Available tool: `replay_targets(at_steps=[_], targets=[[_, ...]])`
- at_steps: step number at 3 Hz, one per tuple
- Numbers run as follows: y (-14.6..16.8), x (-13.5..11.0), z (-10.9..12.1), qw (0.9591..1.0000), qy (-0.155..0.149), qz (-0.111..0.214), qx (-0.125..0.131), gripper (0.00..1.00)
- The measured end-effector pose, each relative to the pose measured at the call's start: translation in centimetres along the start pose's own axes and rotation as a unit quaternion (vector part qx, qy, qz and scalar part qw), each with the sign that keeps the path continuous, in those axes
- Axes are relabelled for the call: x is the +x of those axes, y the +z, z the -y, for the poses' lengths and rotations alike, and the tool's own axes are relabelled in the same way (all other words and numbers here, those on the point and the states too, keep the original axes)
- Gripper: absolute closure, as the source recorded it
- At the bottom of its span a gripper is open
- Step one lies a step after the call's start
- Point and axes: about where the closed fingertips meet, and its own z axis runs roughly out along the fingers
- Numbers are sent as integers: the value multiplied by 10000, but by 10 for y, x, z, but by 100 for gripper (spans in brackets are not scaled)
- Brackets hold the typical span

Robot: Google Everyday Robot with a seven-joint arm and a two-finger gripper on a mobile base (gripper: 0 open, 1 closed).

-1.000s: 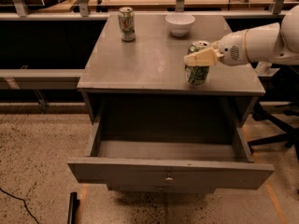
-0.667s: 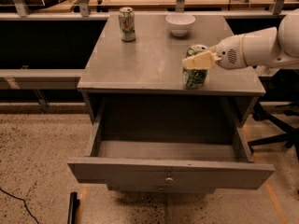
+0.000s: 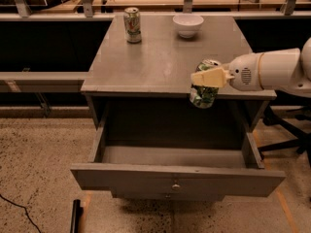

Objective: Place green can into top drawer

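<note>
The green can [image 3: 204,94], dark green with pale markings and a silver top, is held in the air by my gripper [image 3: 208,77]. It hangs tilted just past the cabinet top's front edge, above the right part of the open top drawer [image 3: 175,157]. The gripper's cream fingers [image 3: 210,76] are shut around the can's upper part, and the white arm reaches in from the right. The drawer is pulled out wide, its inside is bare, and a small round knob [image 3: 176,185] sits on its flat grey front.
On the grey cabinet top [image 3: 160,62] stand a whitish-silver can [image 3: 132,25] at the back left and a white bowl [image 3: 188,25] at the back middle. A lower drawer front [image 3: 167,196] shows below. A chair base [image 3: 286,130] stands to the right.
The gripper has carried the green can forward off the cabinet top, past its front edge, to hang over the open drawer. The can is now tilted.
</note>
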Motion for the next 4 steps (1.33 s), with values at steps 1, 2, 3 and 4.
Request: replay_targets(at_steps=[1,2,3,4], targets=[[-3,23,-15,9999,-87,106,4,100],[9,52,-19,9991,-358,207,-63,100],[10,52,-19,9991,-358,207,-64,100],[21,61,-18,9992,-302,240,-39,100]])
